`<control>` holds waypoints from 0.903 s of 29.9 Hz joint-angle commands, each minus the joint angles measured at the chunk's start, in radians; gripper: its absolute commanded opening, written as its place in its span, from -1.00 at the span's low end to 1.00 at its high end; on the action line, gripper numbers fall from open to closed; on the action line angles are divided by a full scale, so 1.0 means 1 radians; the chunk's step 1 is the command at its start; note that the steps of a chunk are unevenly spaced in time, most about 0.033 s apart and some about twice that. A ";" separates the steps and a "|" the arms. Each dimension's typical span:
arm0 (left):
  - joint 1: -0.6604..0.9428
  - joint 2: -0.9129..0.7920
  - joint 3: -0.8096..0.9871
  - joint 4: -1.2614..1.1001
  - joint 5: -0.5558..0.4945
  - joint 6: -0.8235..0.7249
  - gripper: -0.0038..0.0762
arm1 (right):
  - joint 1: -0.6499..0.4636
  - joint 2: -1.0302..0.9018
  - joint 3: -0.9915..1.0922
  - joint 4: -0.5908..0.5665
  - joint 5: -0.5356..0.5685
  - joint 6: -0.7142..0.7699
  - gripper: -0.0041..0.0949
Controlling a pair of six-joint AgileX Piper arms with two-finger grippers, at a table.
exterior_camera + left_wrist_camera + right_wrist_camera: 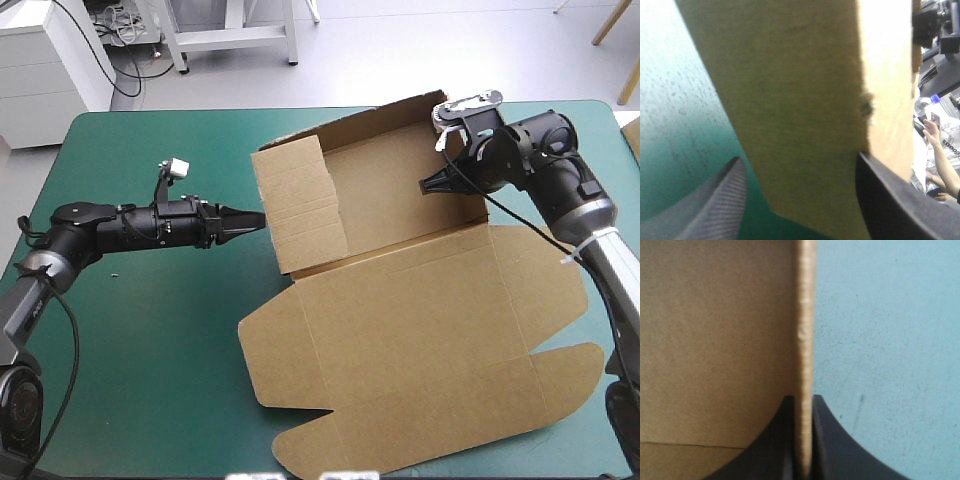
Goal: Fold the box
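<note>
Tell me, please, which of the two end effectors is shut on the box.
The right end effector: it pinches a raised wall of the box tightly. The left end effector stands open, just short of another wall.

Pale floor, a white cabinet, a white frame and wooden legs lie beyond the table

Left fingers apart, right fingers together.
</note>
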State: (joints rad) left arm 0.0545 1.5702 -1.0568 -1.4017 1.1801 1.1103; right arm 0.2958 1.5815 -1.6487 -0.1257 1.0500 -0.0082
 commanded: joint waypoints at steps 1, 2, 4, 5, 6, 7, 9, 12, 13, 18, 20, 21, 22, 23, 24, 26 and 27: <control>-0.007 -0.052 -0.029 -0.133 0.102 0.003 0.23 | 0.000 -0.024 -0.027 0.000 -0.079 0.008 -0.96; -0.007 -0.054 -0.029 -0.140 0.102 0.003 0.23 | 0.000 -0.022 -0.027 0.000 -0.080 0.008 -0.96; -0.007 -0.056 -0.029 -0.149 0.102 0.003 0.23 | 0.000 -0.012 -0.027 0.000 -0.080 0.008 -0.96; -0.007 -0.056 -0.029 -0.151 0.102 0.003 0.23 | 0.000 -0.007 -0.027 0.000 -0.080 0.008 -0.96; -0.007 -0.056 -0.029 -0.151 0.102 0.003 0.23 | 0.000 -0.003 -0.027 0.003 -0.082 0.008 -0.96; -0.007 -0.056 -0.029 -0.151 0.102 0.003 0.23 | 0.000 -0.001 -0.027 0.003 -0.086 0.016 -0.96; -0.007 -0.056 -0.031 -0.142 0.089 -0.011 0.23 | 0.000 0.001 -0.027 0.007 -0.094 0.026 -0.96; -0.007 -0.056 -0.031 -0.118 0.043 -0.045 0.23 | 0.000 0.001 -0.027 0.051 -0.128 0.026 -0.96; -0.007 -0.056 -0.031 -0.106 0.023 -0.048 0.23 | 0.000 0.001 -0.027 0.056 -0.137 0.026 -0.96; -0.007 -0.056 -0.031 -0.078 -0.041 -0.110 0.23 | 0.000 0.001 -0.027 0.086 -0.166 0.032 -0.96; -0.008 -0.056 -0.033 -0.080 -0.051 -0.112 0.23 | 0.004 0.001 -0.027 0.088 -0.167 0.040 -0.96; -0.008 -0.056 -0.044 -0.066 -0.051 -0.128 0.23 | 0.012 0.001 -0.027 0.080 -0.167 0.051 -0.96; -0.017 -0.056 -0.057 -0.047 -0.056 -0.142 0.23 | 0.019 0.001 -0.027 0.070 -0.167 0.061 -0.95; -0.026 -0.056 -0.077 -0.028 -0.066 -0.154 0.23 | 0.026 0.001 -0.027 0.062 -0.170 0.066 -0.95; -0.044 -0.056 -0.101 0.009 -0.082 -0.184 0.23 | 0.042 0.001 -0.027 0.046 -0.175 0.079 -0.95; -0.081 -0.056 -0.158 0.101 -0.140 -0.247 0.23 | 0.066 0.001 -0.027 0.020 -0.180 0.104 -0.95; -0.106 -0.056 -0.187 0.170 -0.172 -0.296 0.23 | 0.081 0.001 -0.027 -0.001 -0.180 0.115 -0.95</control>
State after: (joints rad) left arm 0.0000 1.5581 -1.1535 -1.2934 1.0573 0.9127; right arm 0.3448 1.6260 -1.6487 -0.1060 0.9445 0.0662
